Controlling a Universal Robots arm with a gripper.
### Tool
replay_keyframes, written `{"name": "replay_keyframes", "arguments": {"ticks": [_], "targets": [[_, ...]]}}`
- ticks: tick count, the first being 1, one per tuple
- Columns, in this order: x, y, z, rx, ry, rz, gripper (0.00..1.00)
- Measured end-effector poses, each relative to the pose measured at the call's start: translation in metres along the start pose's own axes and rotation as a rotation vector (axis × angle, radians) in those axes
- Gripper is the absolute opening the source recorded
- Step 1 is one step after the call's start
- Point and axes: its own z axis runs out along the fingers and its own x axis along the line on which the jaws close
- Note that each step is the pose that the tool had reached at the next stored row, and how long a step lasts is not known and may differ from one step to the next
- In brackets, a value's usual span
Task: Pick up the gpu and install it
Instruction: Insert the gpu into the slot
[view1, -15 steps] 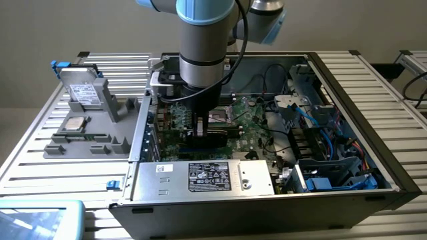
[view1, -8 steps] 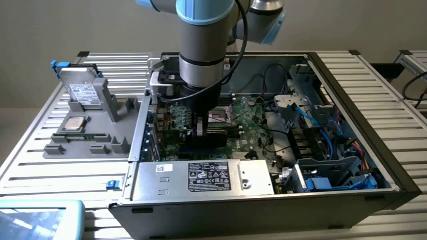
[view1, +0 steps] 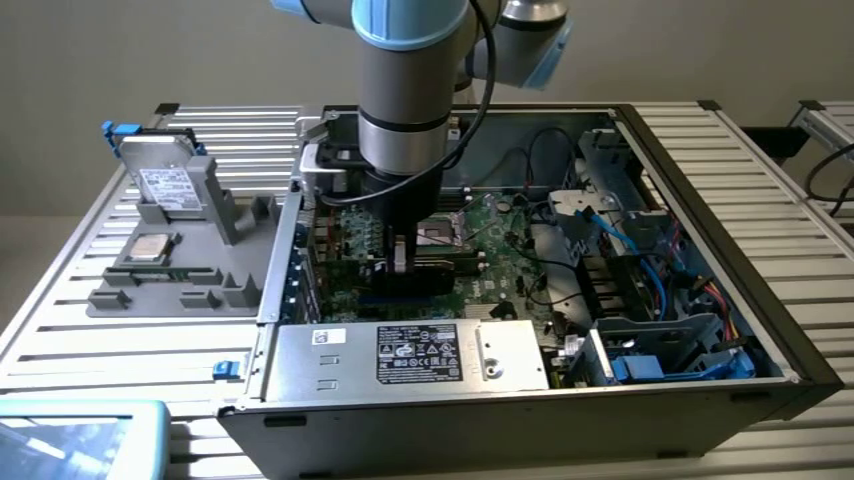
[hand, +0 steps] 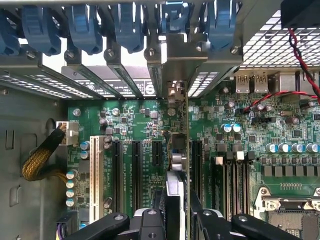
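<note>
Gripper (view1: 400, 260) clamped on the graphics card (hand: 176, 160) — held on edge inside the computer case (view1: 507, 435), just over the green board (hand: 130, 117). Long axis parallel to the black slots (hand: 136, 165), metal end toward the rear openings (hand: 90, 85) — seated or not, cannot tell.

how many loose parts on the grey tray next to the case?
3 on the grey tray: a silver white-labelled drive standing upright at its far end, a CPU lying flat nearer the camera, and a green memory stick in the holders nearer still. Smaller parts may be hidden in pockets.
</note>
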Motion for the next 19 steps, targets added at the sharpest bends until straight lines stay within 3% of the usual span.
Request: {"name": "replay_keyframes", "arguments": {"ticks": [19], "targets": [[0.0005,0.0004,0.0,-0.0001,0.0015,-0.021,0.29]]}}
